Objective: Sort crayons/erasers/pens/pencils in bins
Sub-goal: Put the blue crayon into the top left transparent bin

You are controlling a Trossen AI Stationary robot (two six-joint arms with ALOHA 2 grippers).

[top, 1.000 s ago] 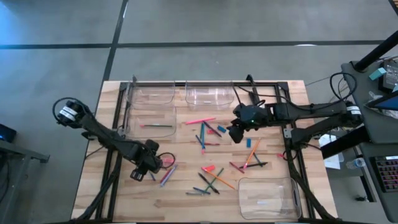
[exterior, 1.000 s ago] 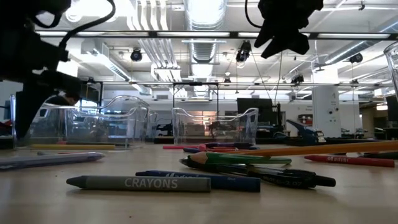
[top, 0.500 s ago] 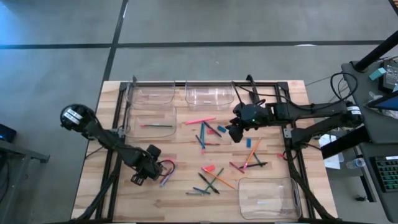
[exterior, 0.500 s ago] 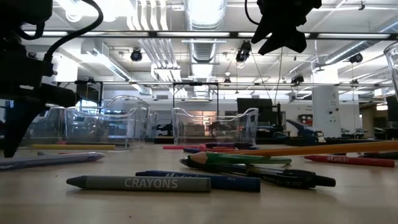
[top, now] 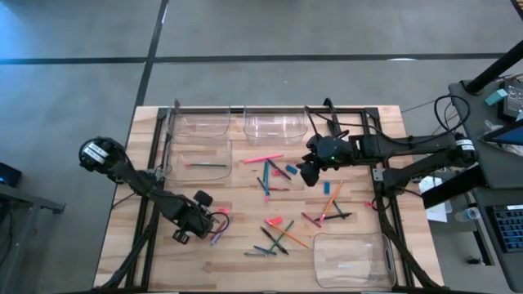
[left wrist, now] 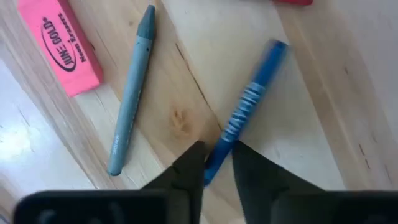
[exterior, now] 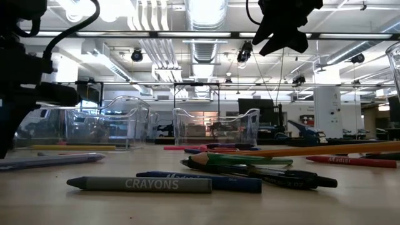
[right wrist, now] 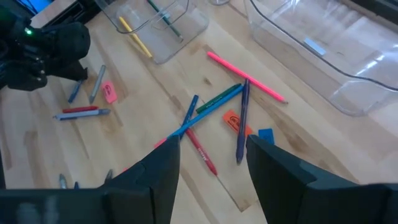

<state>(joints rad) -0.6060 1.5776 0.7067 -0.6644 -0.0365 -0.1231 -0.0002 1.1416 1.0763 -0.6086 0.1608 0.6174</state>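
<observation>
My left gripper point(left wrist: 217, 152) points down at the table's near left point(top: 198, 227), shut on a blue crayon point(left wrist: 249, 102). Beside the crayon lie a grey crayon point(left wrist: 130, 99) and a pink eraser point(left wrist: 59, 46), flat on the wood. My right gripper point(right wrist: 214, 180) hangs open above the table's middle point(top: 310, 173), over a scatter of pens, pencils and crayons point(right wrist: 214, 115) and touching none of them. Of the clear bins, two stand at the far edge point(top: 200, 124) point(top: 276, 124), one holds a pencil point(top: 200, 162), and one stands near right point(top: 351, 260). My left gripper pinches the blue crayon's end point(left wrist: 214, 163) between its two fingers. The fingers come from above, pointing down, and stand across the crayon. The crayon lies flat on the table, its other end point(left wrist: 277, 48) pointing away from the fingers.
More sticks lie crossed near the table's front middle point(top: 278, 233) and centre point(top: 270, 175). A red stick point(left wrist: 292, 2) lies just past the blue crayon. Bare wood shows along the near left edge point(top: 139, 261). The table's black frame rails point(top: 155, 163) run along both sides.
My left gripper has come down onto the table and shifted a little toward the near edge, ending over the blue crayon. The crayons and eraser beside it lie as before.
</observation>
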